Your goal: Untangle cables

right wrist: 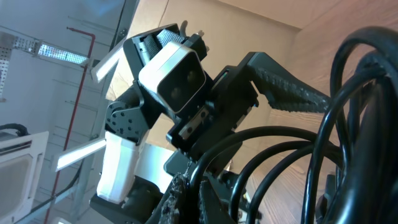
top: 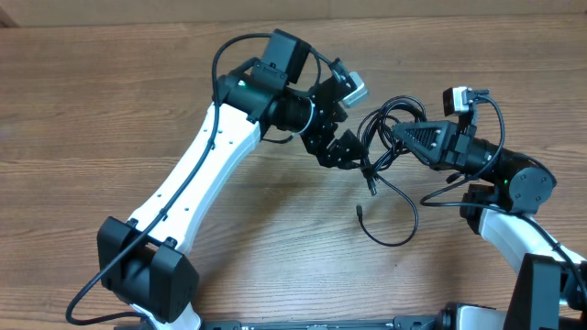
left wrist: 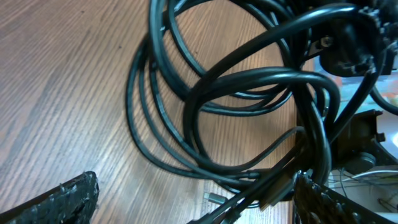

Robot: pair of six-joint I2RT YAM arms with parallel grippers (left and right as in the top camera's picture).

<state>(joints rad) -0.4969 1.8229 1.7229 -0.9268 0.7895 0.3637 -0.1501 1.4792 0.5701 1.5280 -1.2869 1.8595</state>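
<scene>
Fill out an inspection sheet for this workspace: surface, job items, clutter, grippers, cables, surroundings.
Surface: wooden table, bare grain showing.
Job's things: thin black cables bunched in loops between the two grippers; one strand loops out toward the arm bases, and small plug ends hang loose above the wood.
Clutter: nothing seen.
Grippers: left gripper open, fingers spread around part of the bunch; right gripper at the bunch from the other side, shut.
Cables: thicker black arm wiring arcs over the left arm.
Surroundings: lit ceiling strip in the right wrist view.
</scene>
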